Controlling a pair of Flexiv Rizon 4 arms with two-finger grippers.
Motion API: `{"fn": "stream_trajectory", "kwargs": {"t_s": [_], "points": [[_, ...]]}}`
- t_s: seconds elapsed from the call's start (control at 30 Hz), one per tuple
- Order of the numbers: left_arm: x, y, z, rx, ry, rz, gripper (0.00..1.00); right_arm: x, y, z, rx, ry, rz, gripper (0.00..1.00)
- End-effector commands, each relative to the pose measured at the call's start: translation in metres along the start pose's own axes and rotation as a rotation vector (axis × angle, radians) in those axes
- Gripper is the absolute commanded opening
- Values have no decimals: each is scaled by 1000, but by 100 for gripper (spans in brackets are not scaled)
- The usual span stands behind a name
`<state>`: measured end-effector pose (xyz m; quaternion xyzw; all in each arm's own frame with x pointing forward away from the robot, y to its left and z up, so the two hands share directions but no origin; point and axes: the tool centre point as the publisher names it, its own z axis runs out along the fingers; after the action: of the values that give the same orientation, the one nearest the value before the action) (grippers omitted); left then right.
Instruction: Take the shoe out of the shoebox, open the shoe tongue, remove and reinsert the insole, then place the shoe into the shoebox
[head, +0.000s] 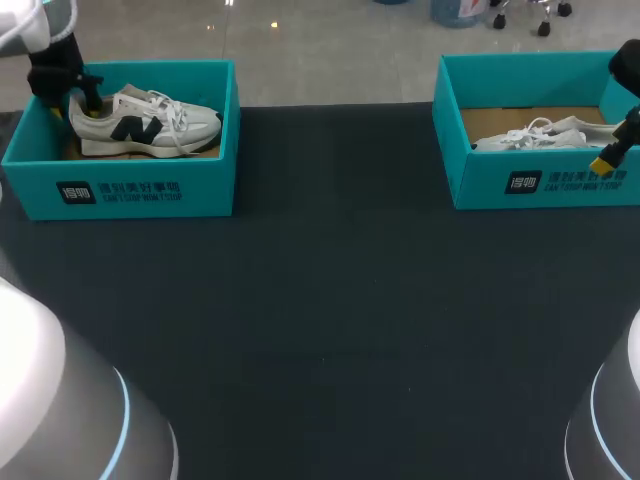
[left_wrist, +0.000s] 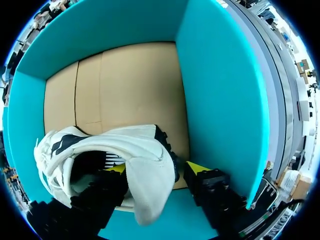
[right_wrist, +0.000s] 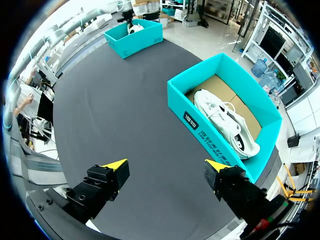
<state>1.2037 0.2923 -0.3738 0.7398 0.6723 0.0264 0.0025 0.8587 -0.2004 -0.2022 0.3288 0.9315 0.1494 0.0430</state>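
Note:
A white sneaker with dark side markings (head: 150, 125) stands upright in the teal shoebox (head: 140, 190) at the table's far left. My left gripper (head: 88, 105) is down at its heel. In the left wrist view, one finger sits inside the sneaker (left_wrist: 135, 150) and the other behind the heel, so the gripper (left_wrist: 157, 167) is part open around the heel over the box's cardboard floor (left_wrist: 130, 85). My right gripper (right_wrist: 165, 165) hangs open and empty above the dark table, beside the second shoebox (right_wrist: 200, 125).
The second teal shoebox (head: 540, 185) at the far right holds another white sneaker (head: 530, 138) lying on its side, with my right gripper (head: 605, 160) over the box's right end. Black cloth (head: 330, 320) covers the table between the boxes.

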Motion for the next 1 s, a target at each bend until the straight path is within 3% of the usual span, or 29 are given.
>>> {"fn": "stream_trajectory", "kwargs": {"t_s": [0.03,0.2,0.37,0.5,0.63,0.77,0.83,1.0], "points": [[2,7,6,17,-2,-4,65,-1,0,0,1,1,0,100],[1,6,12,36,-5,-4,49,-1,0,0,1,1,0,100],[1,4,14,45,-6,-4,44,-1,0,0,1,1,0,100],[2,3,14,45,-6,-5,27,-1,0,0,1,1,0,100],[4,3,12,44,-2,-2,19,-1,0,0,1,1,0,100],[6,1,10,43,1,3,4,-1,0,0,1,1,0,100],[7,0,8,44,5,12,0,-1,0,0,1,1,0,100],[9,-2,-8,53,7,52,0,-1,0,0,1,1,0,100]]}}
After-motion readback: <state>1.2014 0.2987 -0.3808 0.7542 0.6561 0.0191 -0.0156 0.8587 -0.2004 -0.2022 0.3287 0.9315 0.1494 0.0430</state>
